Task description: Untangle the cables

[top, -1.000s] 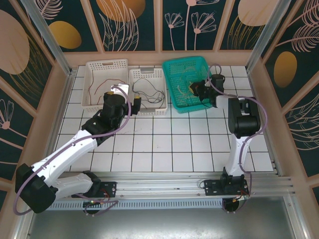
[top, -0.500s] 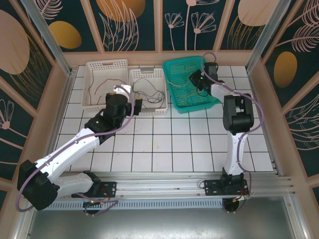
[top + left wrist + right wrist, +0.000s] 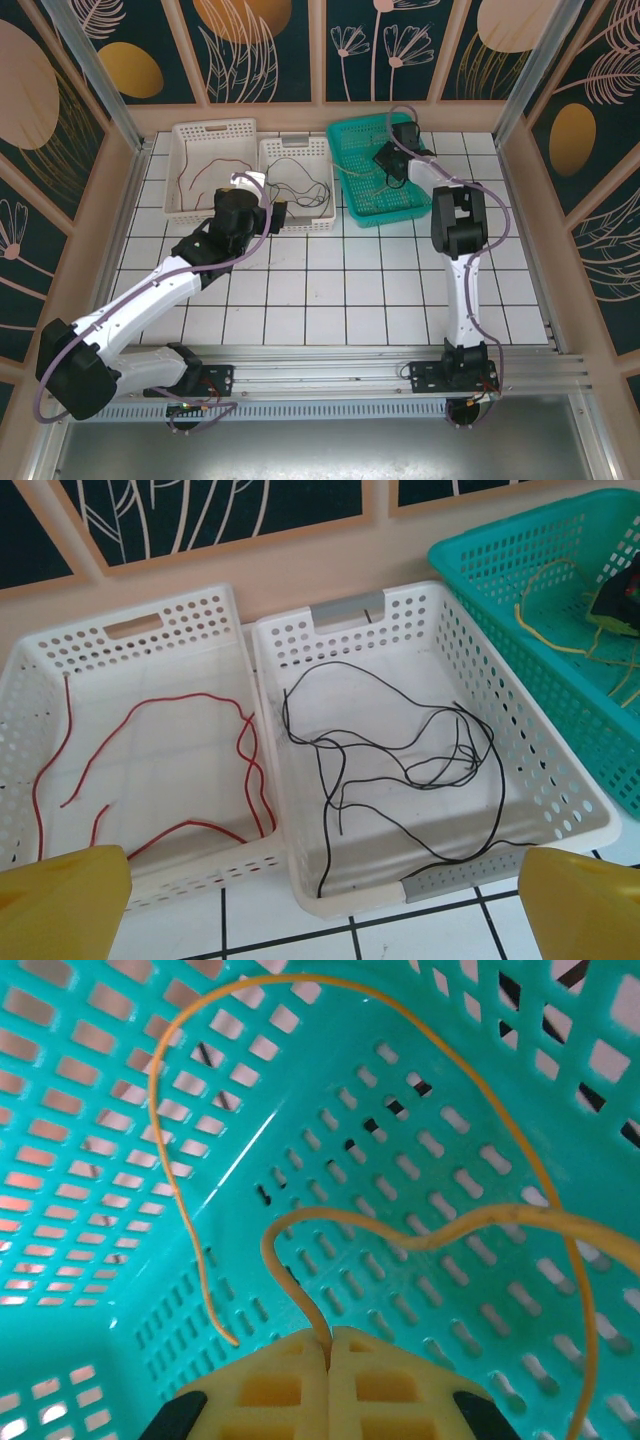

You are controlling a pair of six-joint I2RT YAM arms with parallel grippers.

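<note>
A red cable (image 3: 190, 698) lies loose in the left white basket (image 3: 160, 625). A black cable (image 3: 400, 750) lies looped in the right white basket (image 3: 350, 610). A yellow-orange cable (image 3: 440, 1235) is in the teal basket (image 3: 100, 1210), and my right gripper (image 3: 329, 1345) is shut on a bend of it, held over the basket's back part (image 3: 385, 160). My left gripper (image 3: 325, 905) stands open at the near rim of the white baskets with nothing between its fingers (image 3: 60, 900); in the top view the left gripper (image 3: 275, 212) is at the right white basket's front edge.
The two white baskets (image 3: 185, 135) and the teal basket (image 3: 340, 160) sit side by side against the back wall. White tiled floor (image 3: 350, 280) lies open in front of them. Wooden walls close in the sides and back.
My right gripper has moved toward the back of the teal basket, still shut on the yellow-orange cable. The left arm has barely shifted.
</note>
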